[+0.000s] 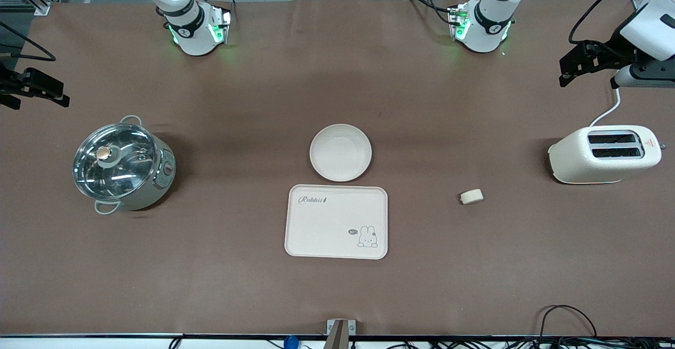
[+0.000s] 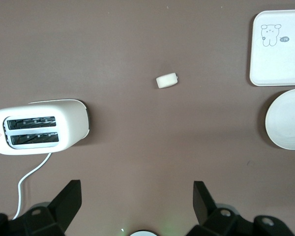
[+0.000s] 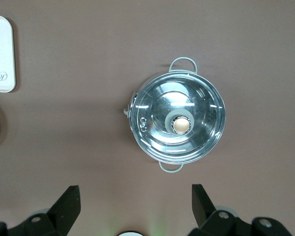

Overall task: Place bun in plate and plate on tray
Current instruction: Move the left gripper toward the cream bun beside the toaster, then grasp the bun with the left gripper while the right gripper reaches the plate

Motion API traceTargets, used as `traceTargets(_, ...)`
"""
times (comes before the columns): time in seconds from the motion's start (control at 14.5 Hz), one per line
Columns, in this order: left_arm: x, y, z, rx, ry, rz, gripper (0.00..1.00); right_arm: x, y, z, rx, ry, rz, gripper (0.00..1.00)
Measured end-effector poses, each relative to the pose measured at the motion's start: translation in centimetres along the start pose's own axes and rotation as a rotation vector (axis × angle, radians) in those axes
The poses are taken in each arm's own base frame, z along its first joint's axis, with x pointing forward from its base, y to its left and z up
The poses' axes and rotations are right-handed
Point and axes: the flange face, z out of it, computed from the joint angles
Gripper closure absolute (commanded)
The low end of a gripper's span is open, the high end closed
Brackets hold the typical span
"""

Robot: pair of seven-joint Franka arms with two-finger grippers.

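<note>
My left end effector (image 2: 135, 206) hangs high over the tabletop (image 1: 474, 264) at my left arm's end, its fingers spread wide and holding nothing. My right end effector (image 3: 132, 206) is just as wide apart and empty, waiting above the lidded pot (image 3: 177, 121). Looking outward from my left wrist, the toaster (image 2: 38, 127) stands closest, then the bun (image 2: 167, 80) lies alone on the bare tabletop, well apart from the plate (image 2: 286, 119). The plate sits empty, just beside the tray (image 1: 336, 221) and farther from the front camera than it. I judge nothing is done yet; the first step is fetching the bun. That calls for lowering my left end effector over it, straddling it, and closing gently.
</note>
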Motion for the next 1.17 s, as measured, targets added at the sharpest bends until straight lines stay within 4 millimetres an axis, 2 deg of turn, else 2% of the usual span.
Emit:
traceTargets(0.34,0.2,-0.1,0.5,0.0,-0.011,-0.003,0.0,0.0,0.1,0.0,0.0,-0.001,0.001,0.0)
traceTargets(0.48,0.9,-0.2,1.7,-0.002,-0.034,-0.004,0.0,0.0,0.0,0.1,0.008,-0.001,0.0,0.0)
traceTargets(0.62,2.3,-0.3,3.9,-0.005,-0.055,-0.006,0.0,0.1,-0.6,0.3,0.05,-0.002,-0.007,0.0)
traceTargets(0.83,5.1,-0.1,9.0,-0.011,-0.051,-0.085,0.0,0.4,-1.7,2.9,0.146,-0.042,-0.016,0.0)
traceTargets(1.03,6.8,0.1,16.4,-0.016,-0.036,-0.244,0.0,1.3,-2.9,5.9,0.171,-0.044,-0.027,0.0)
traceTargets(1.17,7.6,0.3,21.4,-0.018,-0.042,-0.354,0.0,1.9,-5.0,7.2,0.177,-0.041,-0.056,0.0)
